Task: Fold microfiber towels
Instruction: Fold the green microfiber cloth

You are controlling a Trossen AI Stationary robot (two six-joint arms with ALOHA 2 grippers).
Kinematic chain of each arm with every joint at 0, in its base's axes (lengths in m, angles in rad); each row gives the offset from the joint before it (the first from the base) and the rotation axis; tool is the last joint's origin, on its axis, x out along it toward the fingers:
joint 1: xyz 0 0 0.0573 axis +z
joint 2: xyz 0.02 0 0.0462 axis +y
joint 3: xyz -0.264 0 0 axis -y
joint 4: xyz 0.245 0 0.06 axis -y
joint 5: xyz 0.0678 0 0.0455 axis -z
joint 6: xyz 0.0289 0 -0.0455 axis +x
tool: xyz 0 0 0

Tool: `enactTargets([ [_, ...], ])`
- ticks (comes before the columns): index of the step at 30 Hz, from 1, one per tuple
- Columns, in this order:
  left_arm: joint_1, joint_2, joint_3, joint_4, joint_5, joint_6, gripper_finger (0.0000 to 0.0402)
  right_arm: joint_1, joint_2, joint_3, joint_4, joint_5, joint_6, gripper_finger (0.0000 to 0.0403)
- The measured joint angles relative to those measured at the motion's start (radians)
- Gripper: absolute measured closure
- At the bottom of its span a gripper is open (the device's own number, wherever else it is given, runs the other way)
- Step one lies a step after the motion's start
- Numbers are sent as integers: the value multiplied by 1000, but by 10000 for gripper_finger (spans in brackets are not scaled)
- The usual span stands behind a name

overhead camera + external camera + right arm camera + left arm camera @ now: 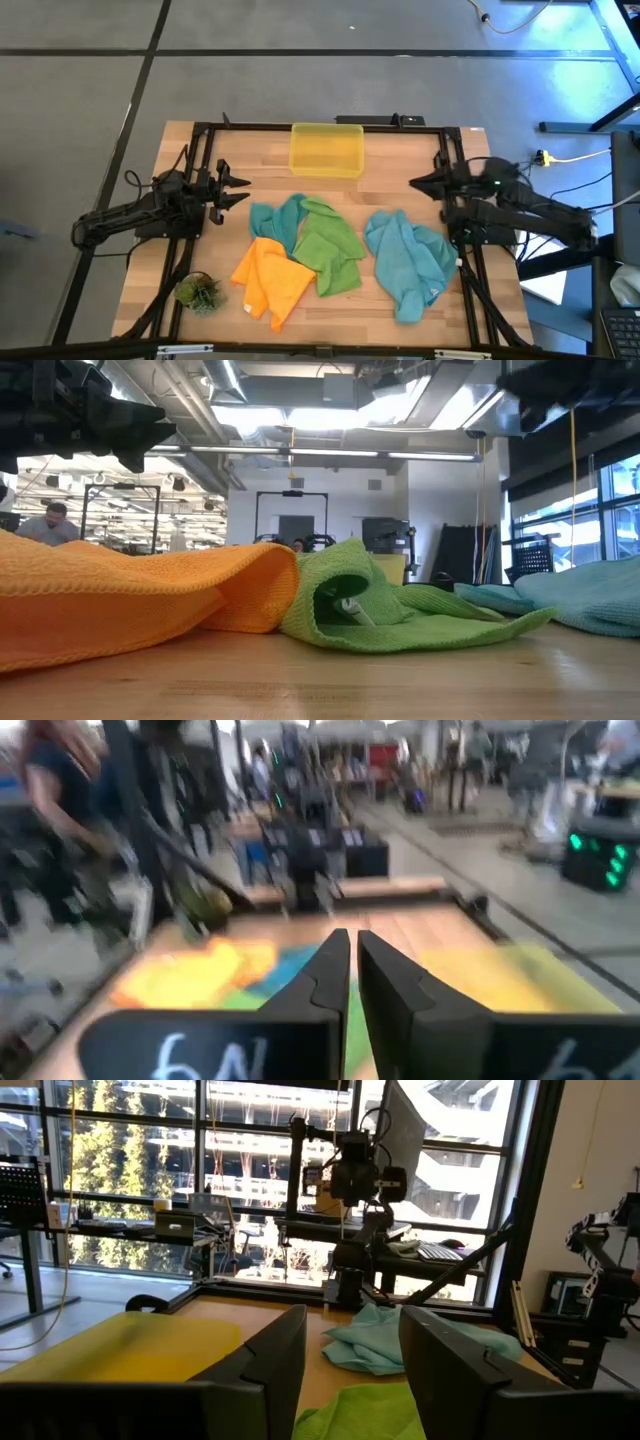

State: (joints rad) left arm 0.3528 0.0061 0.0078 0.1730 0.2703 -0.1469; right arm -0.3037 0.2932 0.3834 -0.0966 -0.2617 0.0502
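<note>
From above, four crumpled towels lie across the near half of the bench [330, 300]: one orange towel [270, 280], one green towel [330, 248], and two teal ones. The first teal towel [272, 222] is partly tucked under the orange and green; the second teal towel [410, 262] lies apart on the right. The left claw [240, 190] hangs at the left edge, just beside the three-towel heap, which lies forward and inward of it. The right claw [420, 184] sits at the right edge, with the lone teal towel nearest it, its long axis running away from the arm toward the near edge. One yellow bin [326, 148] stands at the far side and one plant tuft [198, 292] at the near left corner.

At bench height, orange and green overlap in front and a teal cloth lies off to the right; no claw touches any cloth.

The left wrist view shows its claw parted and empty, green cloth below it and the lone teal towel beyond.

The right wrist view shows its claw nearly closed on nothing, pointing over the heap.

I judge the right arm nearer the separate teal towel.
</note>
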Motion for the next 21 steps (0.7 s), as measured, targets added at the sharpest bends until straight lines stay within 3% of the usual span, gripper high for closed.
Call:
enactTargets([
  [13,0,0,0,0,0,0,248,213,256,-78,228,36,-55,371],
  [21,0,0,0,0,0,0,248,294,371,-78,370,141,-113,289],
])
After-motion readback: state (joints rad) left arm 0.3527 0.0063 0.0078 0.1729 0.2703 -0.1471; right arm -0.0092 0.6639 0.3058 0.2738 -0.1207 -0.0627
